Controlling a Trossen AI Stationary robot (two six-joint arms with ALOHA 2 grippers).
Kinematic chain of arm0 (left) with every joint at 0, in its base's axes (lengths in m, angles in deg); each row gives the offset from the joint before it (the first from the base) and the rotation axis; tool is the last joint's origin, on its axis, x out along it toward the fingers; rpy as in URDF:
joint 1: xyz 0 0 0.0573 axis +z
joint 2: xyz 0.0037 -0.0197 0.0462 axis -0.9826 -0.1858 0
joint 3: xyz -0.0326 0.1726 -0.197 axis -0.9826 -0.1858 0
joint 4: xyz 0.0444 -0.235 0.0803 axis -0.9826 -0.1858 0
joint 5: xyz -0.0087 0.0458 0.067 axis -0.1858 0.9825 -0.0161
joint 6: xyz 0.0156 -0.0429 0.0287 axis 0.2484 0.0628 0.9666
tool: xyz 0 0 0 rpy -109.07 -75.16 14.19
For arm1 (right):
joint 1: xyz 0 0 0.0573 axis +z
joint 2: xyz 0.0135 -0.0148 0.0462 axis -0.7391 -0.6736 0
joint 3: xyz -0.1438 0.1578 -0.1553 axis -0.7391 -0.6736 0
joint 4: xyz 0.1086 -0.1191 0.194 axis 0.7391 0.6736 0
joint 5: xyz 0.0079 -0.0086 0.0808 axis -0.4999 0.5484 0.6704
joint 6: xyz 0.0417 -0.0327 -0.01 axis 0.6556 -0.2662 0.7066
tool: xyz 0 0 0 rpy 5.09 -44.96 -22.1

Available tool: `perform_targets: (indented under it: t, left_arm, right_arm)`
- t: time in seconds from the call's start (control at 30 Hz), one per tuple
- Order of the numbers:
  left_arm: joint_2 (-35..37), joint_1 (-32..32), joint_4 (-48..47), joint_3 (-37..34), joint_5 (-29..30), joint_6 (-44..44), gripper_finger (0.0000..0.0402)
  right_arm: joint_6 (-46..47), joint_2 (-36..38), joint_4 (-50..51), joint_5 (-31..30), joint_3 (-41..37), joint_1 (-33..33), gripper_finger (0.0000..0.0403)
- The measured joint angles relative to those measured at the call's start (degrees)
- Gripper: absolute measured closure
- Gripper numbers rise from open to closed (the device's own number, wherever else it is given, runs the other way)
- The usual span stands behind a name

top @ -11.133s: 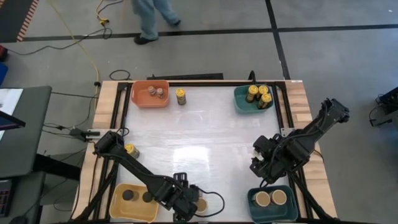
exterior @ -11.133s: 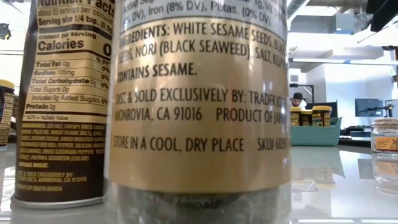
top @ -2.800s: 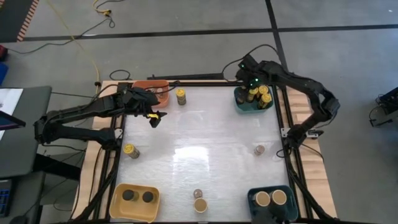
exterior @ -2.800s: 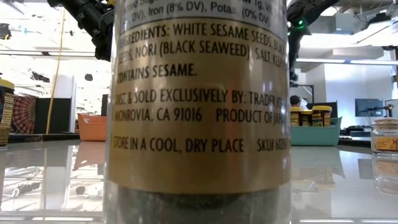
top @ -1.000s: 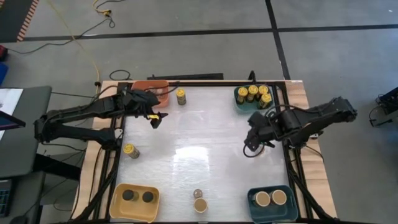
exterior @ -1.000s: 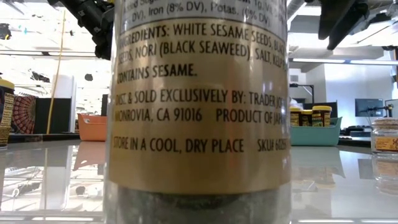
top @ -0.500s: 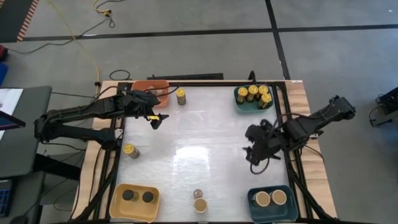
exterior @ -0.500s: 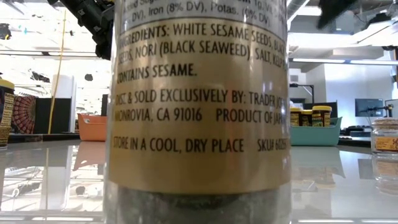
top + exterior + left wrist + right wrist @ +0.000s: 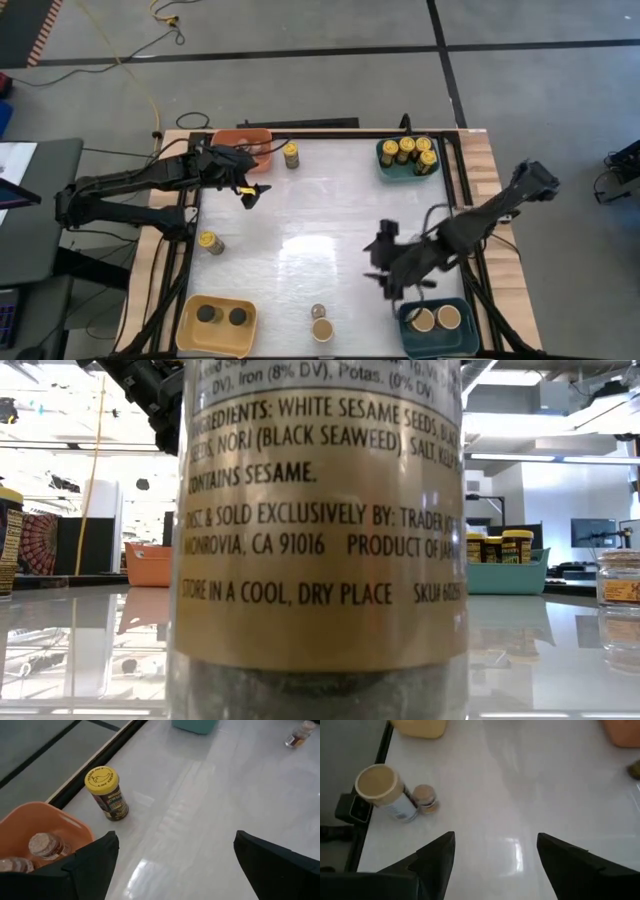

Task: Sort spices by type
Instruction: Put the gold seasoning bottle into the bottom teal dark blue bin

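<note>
My left gripper point(image 9: 252, 191) hangs open and empty beside the orange bin point(image 9: 240, 149), which holds grey-topped jars point(image 9: 42, 845). A yellow-lidded jar point(image 9: 291, 154) stands on its base next to that bin. My right gripper point(image 9: 380, 268) hovers open and empty over the table's near right part. Ahead of it, at the near edge, stand a tan-lidded jar point(image 9: 384, 791) and a small grey-topped jar point(image 9: 425, 799). The teal bin point(image 9: 385, 160) at the far right holds several yellow-lidded jars. Another yellow-lidded jar point(image 9: 209, 241) stands at the left.
A yellow bin point(image 9: 190, 325) at the near left holds two black-lidded jars. A dark teal bin point(image 9: 408, 325) at the near right holds two tan-lidded jars. A small jar point(image 9: 299, 735) stands on the table's right part. The tan-lidded jar point(image 9: 315, 540) fills the low view.
My right gripper has swung away from the teal bin toward the table's near edge and its middle, rolling its wrist as it went, and has stayed open and empty. No jar has moved.
</note>
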Motion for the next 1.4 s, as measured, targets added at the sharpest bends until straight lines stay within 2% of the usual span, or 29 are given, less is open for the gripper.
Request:
perform_targets:
  t: [0.17,0.23,0.5,0.67,0.77,0.93,1.23,1.4]
  left_arm:
    - [0.00,0.00,-1.04,0.00,0.00,0.59,0.0023]
    - [0.00,0.00,-2.05,-0.02,0.00,1.29,0.0023]
    - [0.00,0.00,-7.78,-0.04,-0.04,1.58,0.0023]
    - [0.00,0.00,-8.72,-0.04,-0.24,2.66,0.0023]
    - [0.00,0.00,-8.72,-0.04,-0.33,3.67,0.0023]
    - [0.00,0.00,-8.63,-0.04,-0.35,4.94,0.0023]
    - [-0.02,0.00,-8.60,-0.04,-0.28,5.50,0.0023]
    - [-0.01,0.00,-8.62,-0.04,-0.22,5.99,0.0023]
  right_arm:
    - [3.73,-8.34,-15.21,0.05,0.35,2.12,0.0093]
    - [4.56,-12.16,-18.28,0.03,2.49,3.06,0.0093]
    - [5.86,-28.25,-17.12,-0.01,18.59,4.75,0.0093]
    - [7.14,-34.89,-11.10,1.02,27.45,5.05,0.0093]
    - [8.91,-37.20,-6.95,1.23,30.78,5.24,0.0093]
    - [15.59,-37.31,-5.55,1.46,31.45,5.40,0.0093]
    - [13.39,-36.86,-5.50,1.52,31.45,5.28,0.0092]
    - [13.37,-36.86,-5.12,1.63,31.45,4.97,0.0076]
